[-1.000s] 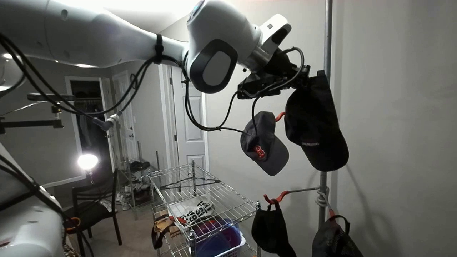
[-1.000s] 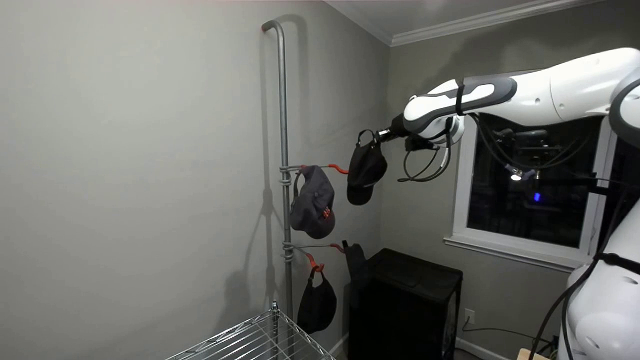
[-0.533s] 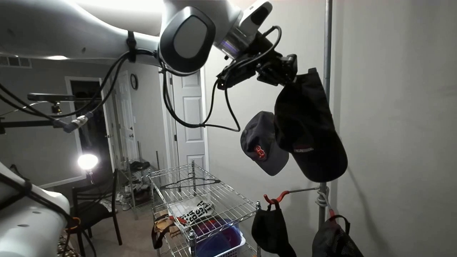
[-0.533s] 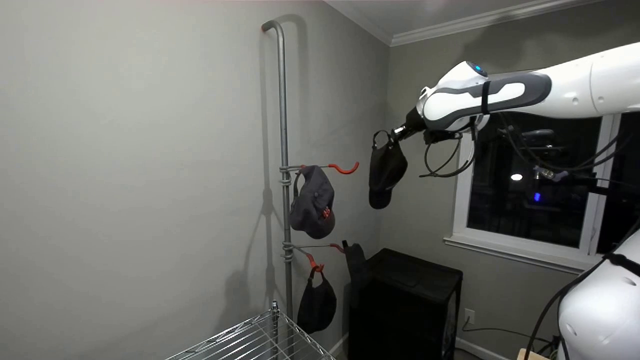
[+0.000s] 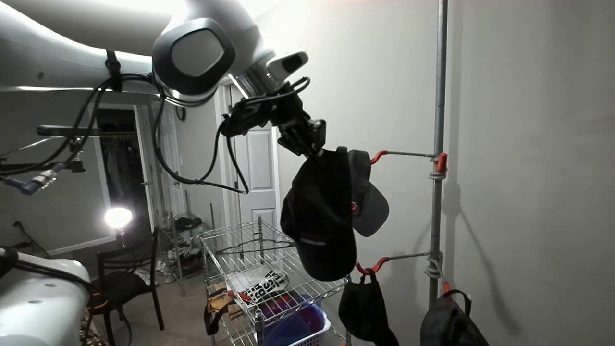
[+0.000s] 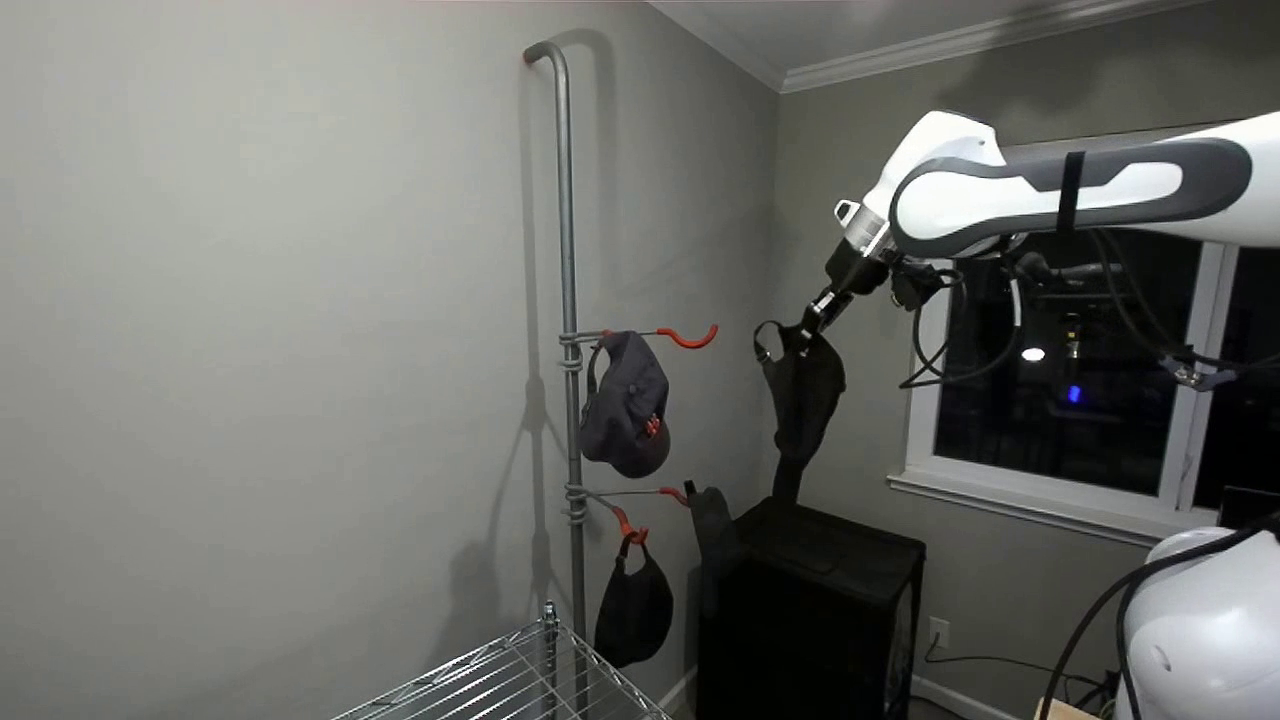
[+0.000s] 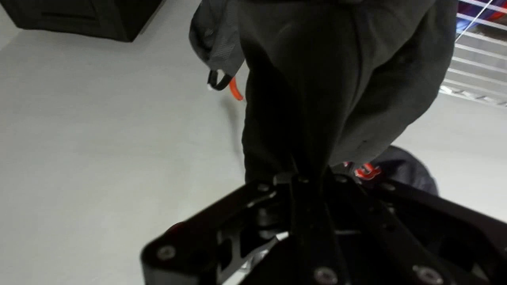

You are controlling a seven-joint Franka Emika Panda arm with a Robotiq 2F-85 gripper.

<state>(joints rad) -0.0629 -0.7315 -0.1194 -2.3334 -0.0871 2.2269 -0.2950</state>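
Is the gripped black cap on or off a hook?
Off: an exterior view shows wall between the black cap, hanging from the gripper, and the upper red hook.

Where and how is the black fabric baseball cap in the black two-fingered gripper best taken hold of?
Probably pinch the cap at the crown's upper edge, beside the black strap loop, coming down from the side of the white robot arm. It hangs brim down, leaving that thin fabric edge near the top, and the gripper is shut on it there.

In an exterior view, a grey wall (image 6: 280, 360) stands at nine o'clock, a dark window (image 6: 1050, 435) at three.
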